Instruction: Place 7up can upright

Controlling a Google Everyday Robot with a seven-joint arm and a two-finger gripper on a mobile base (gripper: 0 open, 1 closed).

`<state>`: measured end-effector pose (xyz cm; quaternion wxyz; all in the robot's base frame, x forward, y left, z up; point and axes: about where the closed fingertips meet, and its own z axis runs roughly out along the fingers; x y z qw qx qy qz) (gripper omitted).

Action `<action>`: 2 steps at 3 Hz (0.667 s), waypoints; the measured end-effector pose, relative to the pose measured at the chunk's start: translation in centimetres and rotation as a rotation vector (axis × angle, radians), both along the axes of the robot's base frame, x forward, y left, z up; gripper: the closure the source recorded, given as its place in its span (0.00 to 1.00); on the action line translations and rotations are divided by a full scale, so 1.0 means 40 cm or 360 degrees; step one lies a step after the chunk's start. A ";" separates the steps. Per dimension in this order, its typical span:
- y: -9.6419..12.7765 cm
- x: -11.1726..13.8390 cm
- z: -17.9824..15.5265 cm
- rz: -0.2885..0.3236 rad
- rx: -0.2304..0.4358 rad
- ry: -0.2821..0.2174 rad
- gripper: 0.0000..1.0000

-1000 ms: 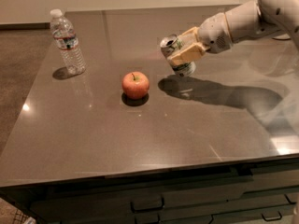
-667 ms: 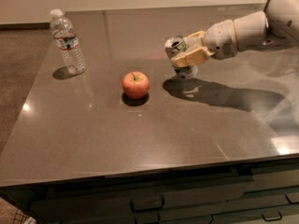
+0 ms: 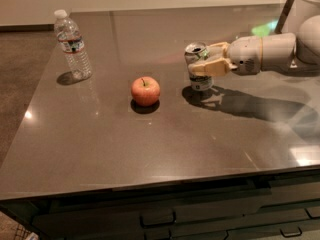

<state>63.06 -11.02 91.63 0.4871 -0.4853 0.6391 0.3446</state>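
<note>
The 7up can (image 3: 198, 64) stands upright on the dark tabletop (image 3: 150, 149), right of centre, silver top with pull-tab facing up. My gripper (image 3: 204, 63) reaches in from the right with its cream fingers (image 3: 212, 67) closed around the can's sides. The can's base appears to rest on the table, with its shadow right under it. The arm stretches away to the upper right.
A red apple (image 3: 145, 90) sits left of the can, a short gap away. A clear plastic water bottle (image 3: 73, 45) stands at the far left back. The table's front edge runs along the bottom, with drawers (image 3: 200, 216) below.
The gripper has turned the can from tilted to upright and lowered it onto the table. The arm has dropped lower and more level. Apple and bottle have not moved.
</note>
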 end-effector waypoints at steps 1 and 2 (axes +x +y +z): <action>-0.017 -0.007 -0.008 -0.0043 0.0166 0.0073 1.00; -0.030 -0.010 -0.011 -0.0070 0.0318 0.0112 1.00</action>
